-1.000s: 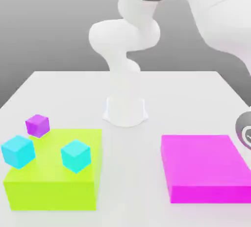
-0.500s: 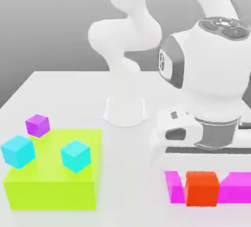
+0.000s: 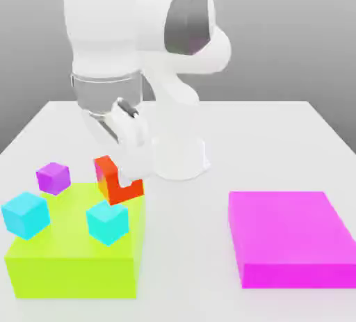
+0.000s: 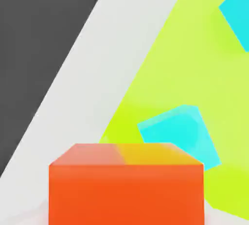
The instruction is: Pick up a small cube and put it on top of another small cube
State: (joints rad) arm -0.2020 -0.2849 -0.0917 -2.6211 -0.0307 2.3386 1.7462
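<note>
Every block — the red cube [image 3: 111, 180] included — looks smooth, matt, plastic-like.

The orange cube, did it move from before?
Yes. The orange cube went from in front of the pink block across to the exterior view's left, above the green block.

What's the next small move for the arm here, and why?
Probably ease the gripper toward the near cyan cube and centre over it before lowering. It is shut on the orange cube, which hangs above the green block's far edge, not yet squarely over that cyan cube; in the hand view the cyan cube sits off to one side of the orange one.
</note>
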